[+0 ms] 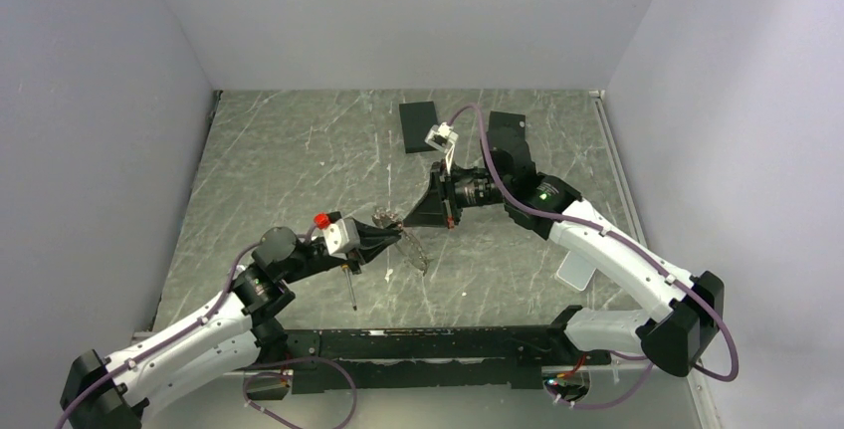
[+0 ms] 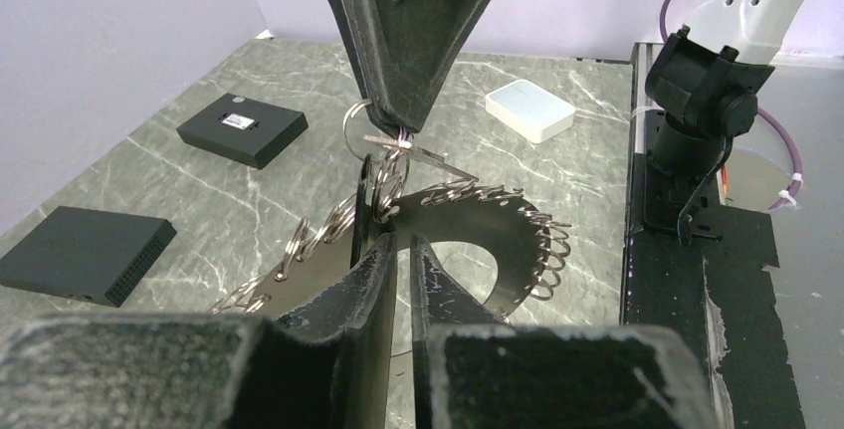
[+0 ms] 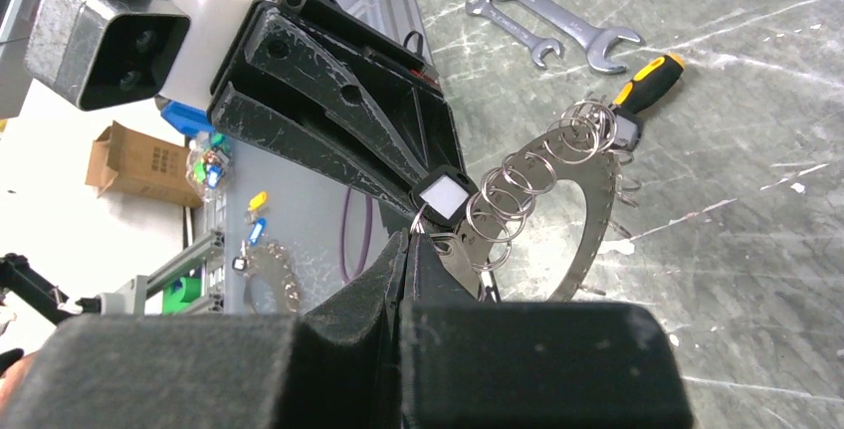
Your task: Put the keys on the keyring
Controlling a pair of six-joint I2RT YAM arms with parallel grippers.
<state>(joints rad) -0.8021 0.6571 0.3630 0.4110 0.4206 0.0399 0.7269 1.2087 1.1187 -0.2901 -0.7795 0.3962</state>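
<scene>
The keyring [image 2: 468,225] is a flat grey metal hoop with several small wire rings hanging along its rim; it also shows in the right wrist view [image 3: 587,225] and from the top [image 1: 413,252]. My left gripper [image 2: 400,245] is shut on its rim and holds it above the table; from the top it sits mid-table [image 1: 391,237]. My right gripper [image 3: 408,240] is shut on a small flat grey key [image 2: 423,157] with a wire ring [image 2: 353,122], right at the hoop's rim. The two gripper tips almost touch [image 1: 408,218].
Two silver wrenches [image 3: 542,31] and a yellow-and-black screwdriver [image 3: 647,86] lie on the table past the hoop. Two black boxes [image 1: 418,125] [image 1: 508,128] lie at the back. A white box [image 2: 529,108] lies near the right arm. A black rail [image 1: 428,344] runs along the near edge.
</scene>
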